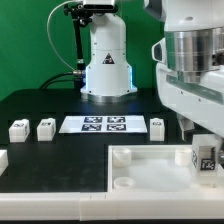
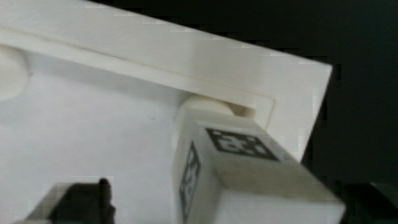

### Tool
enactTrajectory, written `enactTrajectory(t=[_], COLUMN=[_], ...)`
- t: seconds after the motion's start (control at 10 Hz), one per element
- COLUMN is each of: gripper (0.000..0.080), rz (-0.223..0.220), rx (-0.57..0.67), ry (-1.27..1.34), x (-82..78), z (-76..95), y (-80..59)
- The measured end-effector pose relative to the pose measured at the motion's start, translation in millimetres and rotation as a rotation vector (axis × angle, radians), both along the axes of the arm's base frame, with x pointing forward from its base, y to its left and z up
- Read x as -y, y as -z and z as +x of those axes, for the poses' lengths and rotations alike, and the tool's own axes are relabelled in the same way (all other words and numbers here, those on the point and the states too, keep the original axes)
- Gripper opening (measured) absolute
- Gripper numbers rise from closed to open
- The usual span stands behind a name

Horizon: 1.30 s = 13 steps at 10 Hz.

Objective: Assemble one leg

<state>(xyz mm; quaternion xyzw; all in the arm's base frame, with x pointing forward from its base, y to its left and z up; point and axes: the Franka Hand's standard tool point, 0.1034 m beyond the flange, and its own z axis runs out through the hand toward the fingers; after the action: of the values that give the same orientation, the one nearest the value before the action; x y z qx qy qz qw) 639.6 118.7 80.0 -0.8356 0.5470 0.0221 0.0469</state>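
Nearest to us, along the bottom of the exterior view, lies the big white tray [image 1: 150, 178] on the black table [image 1: 60, 160], a round socket [image 1: 121, 155] showing at its near-left corner. Over at the tray's right end, lower right of the frame, the leg [image 1: 205, 152] stands upright with its square marker facing us, and the hand [image 1: 198, 135] hangs right above it. The wrist view has the leg [image 2: 240, 165] planted at the tray's corner socket [image 2: 222, 102], and one dark finger [image 2: 86, 200] standing apart from it with bare tray between, so the hand looks spread and grips nothing; the other finger shows at the lower right edge. Further back sits a row: two spare legs [image 1: 18, 128] [image 1: 45, 127] at mid-left, the marker board [image 1: 105, 124] in the centre, and a third spare leg [image 1: 157, 126] just right of it. Farthest off, top centre, is the arm's white base [image 1: 108, 65].
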Motion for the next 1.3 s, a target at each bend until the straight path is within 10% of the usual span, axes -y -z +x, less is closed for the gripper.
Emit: enactTrajectory(t=[0.8, 1.0, 1.3], gripper=[0.0649, 0.0369, 0.0304], rz=[-0.065, -0.056, -0.039], rx=[0.124, 0.116, 0.084], ry=[-0.922, -0.813, -0.461], x=[1.6, 0.5, 6.1], z=[8.5, 8.1, 7.7], y=[-0.1, 0.7, 1.7])
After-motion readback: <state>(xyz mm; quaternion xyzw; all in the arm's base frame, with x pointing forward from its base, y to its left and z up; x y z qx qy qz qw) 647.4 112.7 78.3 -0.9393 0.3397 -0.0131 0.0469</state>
